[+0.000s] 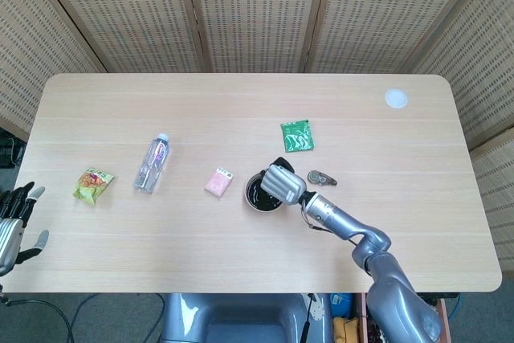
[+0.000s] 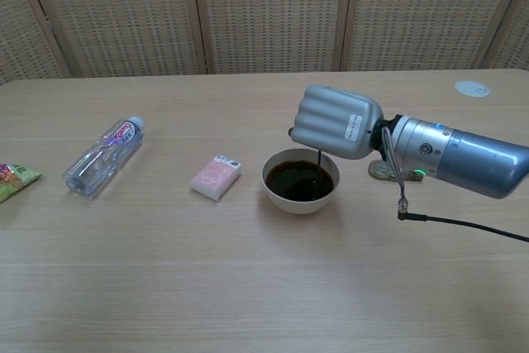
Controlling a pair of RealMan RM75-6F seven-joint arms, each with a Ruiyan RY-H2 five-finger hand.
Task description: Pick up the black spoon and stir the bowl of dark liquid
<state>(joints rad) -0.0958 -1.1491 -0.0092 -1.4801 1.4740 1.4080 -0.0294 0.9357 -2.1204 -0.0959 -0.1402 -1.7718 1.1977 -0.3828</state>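
Right robot hand (image 2: 337,121) reaches in from the desk's near right side, forearm roughly level, knuckles turned toward the chest camera. Its fingers are curled into a fist around the black spoon (image 2: 319,156), whose thin handle drops straight down from the underside of the fist into the liquid — the spoon's lower end is submerged and not visible. The fist hangs above the right rim of the bowl (image 2: 284,198); in the head view it covers that side of the bowl.

Left robot hand (image 1: 11,221) sits off the desk's near left corner, fingers spread apart, holding nothing.

The bowl is white, upright, near the middle of the desk, filled most of the way with dark liquid (image 2: 296,181).

A clear plastic bottle (image 2: 102,157) lies on its side toward the left part of the desk; contents cannot be judged.

Other items: a pink packet (image 2: 216,177) just left of the bowl, a yellow-green snack bag (image 1: 93,185) near the left edge, a green sachet (image 1: 297,136) beyond the bowl, a small dark object (image 1: 321,177) right of the bowl, and a white disc (image 1: 396,99) near the far right corner.
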